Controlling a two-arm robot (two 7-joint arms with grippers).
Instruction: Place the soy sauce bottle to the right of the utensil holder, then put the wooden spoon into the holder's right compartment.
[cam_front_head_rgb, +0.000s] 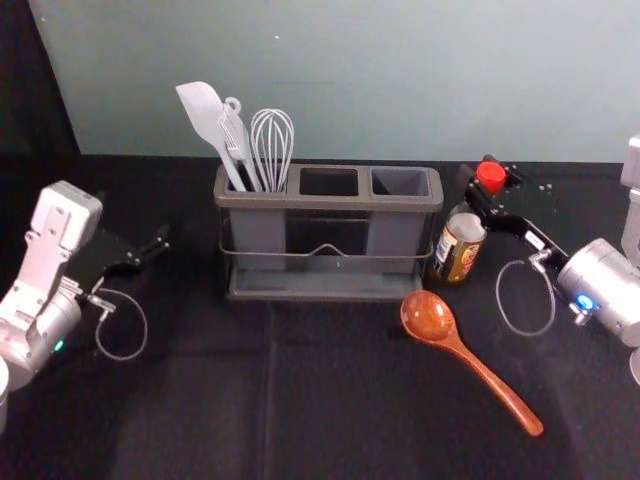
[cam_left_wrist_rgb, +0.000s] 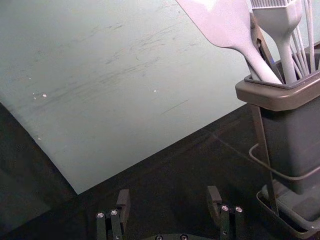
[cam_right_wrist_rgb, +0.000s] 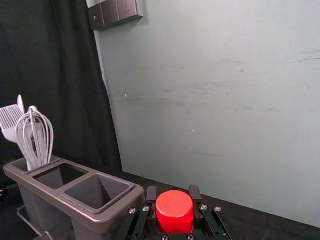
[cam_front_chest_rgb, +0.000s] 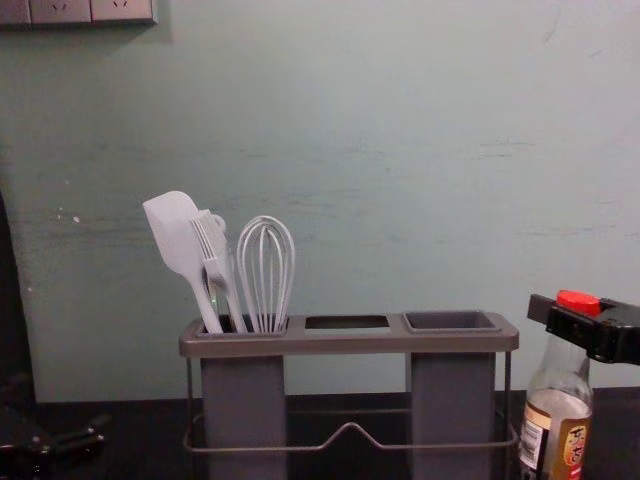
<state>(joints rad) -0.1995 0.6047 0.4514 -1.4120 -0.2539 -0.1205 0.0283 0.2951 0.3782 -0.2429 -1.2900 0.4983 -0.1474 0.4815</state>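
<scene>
1. My right claw (cam_right_wrist_rgb: 173, 193) grips the soy sauce bottle (cam_front_head_rgb: 461, 243) near its cap (cam_right_wrist_rgb: 174, 211), right of the utensil holder (cam_front_head_rgb: 330, 203), presumably to steady it upright.
2. Wooden spoon (cam_front_head_rgb: 428, 316): on table (cam_front_head_rgb: 180, 410), awaiting insertion.
3. Left claw (cam_left_wrist_rgb: 168, 193): open, parked left.

Whisk (cam_front_head_rgb: 271, 148) handle hidden, bottle (cam_front_head_rgb: 461, 245) partly hidden

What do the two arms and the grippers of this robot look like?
The left arm and right arm are silvery white with rounded segments. The left gripper and right gripper are black with silver screws. Each side has a thin, looped grey cable; a green light marks the left arm, a blue one the right.
</scene>
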